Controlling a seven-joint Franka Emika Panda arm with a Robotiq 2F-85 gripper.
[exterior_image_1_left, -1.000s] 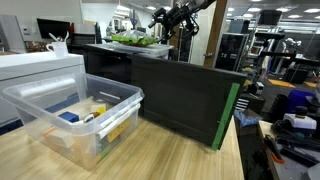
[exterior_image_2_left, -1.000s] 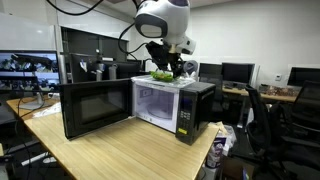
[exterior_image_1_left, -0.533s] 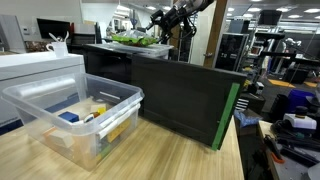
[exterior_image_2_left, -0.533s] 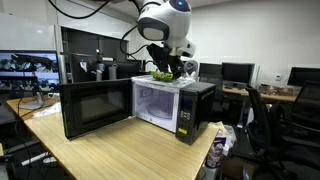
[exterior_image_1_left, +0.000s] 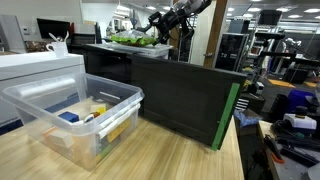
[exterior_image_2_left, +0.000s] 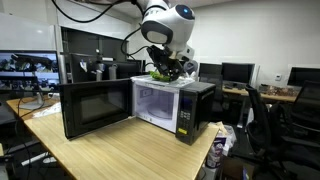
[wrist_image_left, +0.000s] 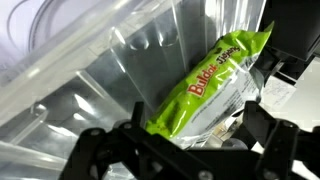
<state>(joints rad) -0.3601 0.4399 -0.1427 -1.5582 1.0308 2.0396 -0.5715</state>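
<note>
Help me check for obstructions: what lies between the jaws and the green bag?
Nothing; in the wrist view the stretch from gripper to green bag shows only the clear tray beneath.

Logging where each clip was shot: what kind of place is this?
Probably an office or lab workspace: desks with computer monitors, office chairs, and a microwave standing on a wooden table.

The packet (wrist_image_left: 208, 85) is a sealed foil pouch with a mostly lime-green face and red lettering. It lies flat in a clear plastic tray (wrist_image_left: 110, 95), slanting from the lower middle of the wrist view to its upper right.
</note>
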